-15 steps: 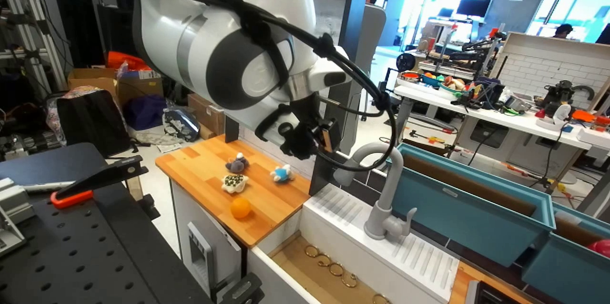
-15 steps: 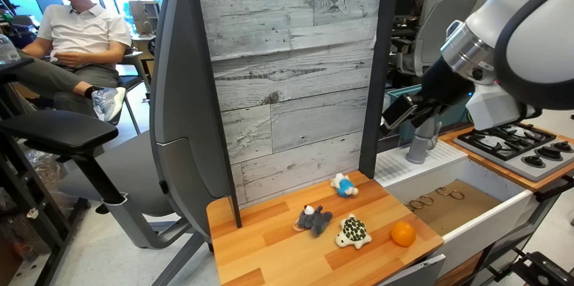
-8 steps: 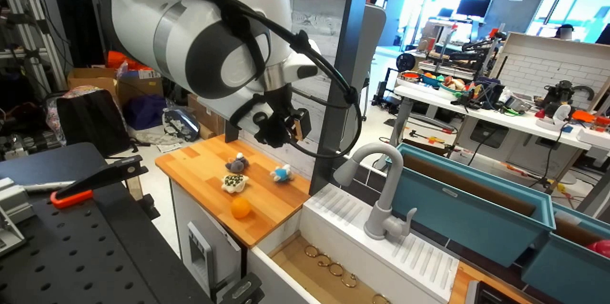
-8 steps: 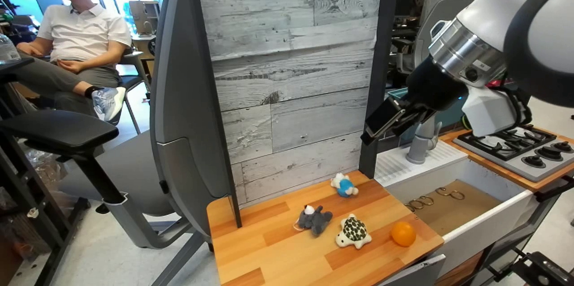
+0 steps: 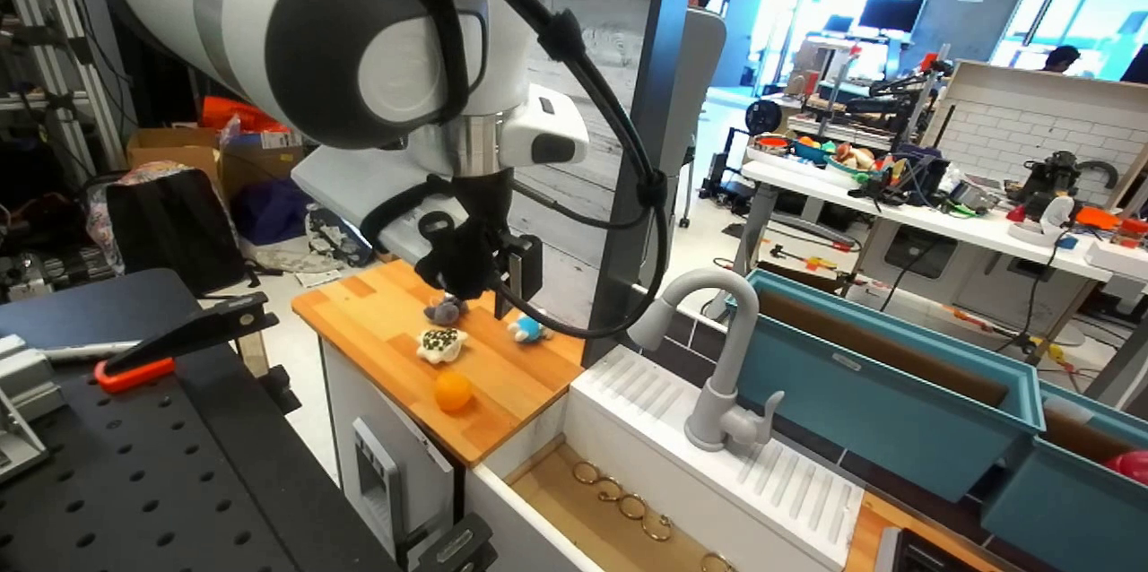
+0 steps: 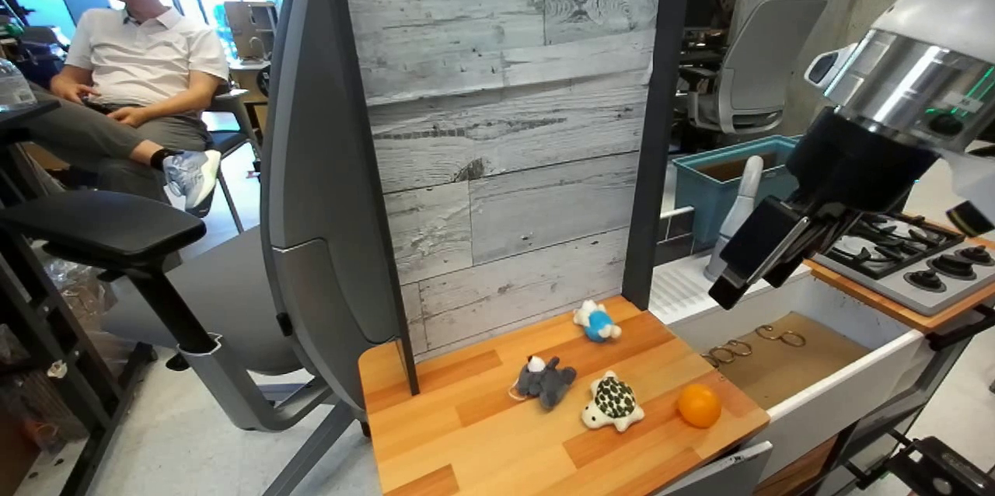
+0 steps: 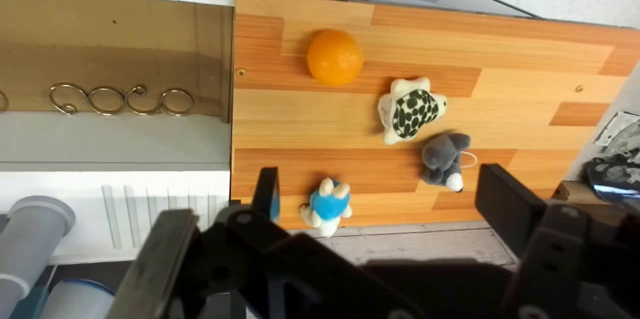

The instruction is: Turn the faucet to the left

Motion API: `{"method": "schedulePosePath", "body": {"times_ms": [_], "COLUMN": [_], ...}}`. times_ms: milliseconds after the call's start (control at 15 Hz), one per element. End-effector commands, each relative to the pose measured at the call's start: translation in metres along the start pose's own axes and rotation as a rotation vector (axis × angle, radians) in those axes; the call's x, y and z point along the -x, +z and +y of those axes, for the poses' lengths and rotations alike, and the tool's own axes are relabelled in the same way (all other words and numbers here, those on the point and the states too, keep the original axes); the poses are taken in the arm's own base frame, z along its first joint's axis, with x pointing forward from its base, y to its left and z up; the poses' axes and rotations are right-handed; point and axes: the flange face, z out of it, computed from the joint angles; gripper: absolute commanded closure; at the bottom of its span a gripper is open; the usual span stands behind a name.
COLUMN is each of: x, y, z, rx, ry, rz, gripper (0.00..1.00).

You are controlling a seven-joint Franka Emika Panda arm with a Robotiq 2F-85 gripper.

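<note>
Grey faucet (image 5: 734, 348) at rest as our arm (image 5: 359, 43) backs away

What has changed for the task over the last second is on our side. Now the end effector (image 7: 381, 189) angles more steeply down toward the tabletop (image 5: 529, 384), and in an exterior view nearly the whole arch of the spout (image 5: 713, 280) shows, with the arm's black cable (image 5: 652, 190) passing close by its tip; whether the two touch we cannot tell. A second ago the end effector showed nearer the faucet there, and the cable looped across the spout.

The faucet itself has not visibly shifted in that time. It stands upright on the white drainboard (image 5: 794, 487), its spout reaching toward the tabletop, which lies left of it in both exterior views. We take that to be the turn we were asked for, so by our reckoning the job is done or close to it, and this is the retreat.

In the wrist view the fingers (image 7: 507, 206) stand wide apart and we have hold of nothing: the blue-and-white plush toy (image 7: 327, 206) that shows between them lies on the tabletop, well below.

Our worry is the cable. If it hooked the spout, it could drag the faucet round and spoil the turn, so we would lift away smoothly and keep that loop clear. If the turn proves short, the fingers would likely have to come back beside the spout and nudge it farther.
</note>
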Motion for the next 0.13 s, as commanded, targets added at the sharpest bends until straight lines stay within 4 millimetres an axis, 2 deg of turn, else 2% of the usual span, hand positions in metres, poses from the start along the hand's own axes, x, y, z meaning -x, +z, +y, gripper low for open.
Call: {"method": "schedulePosePath", "body": {"times_ms": [0,67], "x": [0.0010,0.0017], "y": [-0.0017,-0.0027], "z": [-0.0009,-0.0012], "rx": [0.004,0.006], "ry": [0.000,0.000], "rz": [-0.001,-0.004], "gripper": [0.00,0.00]}}
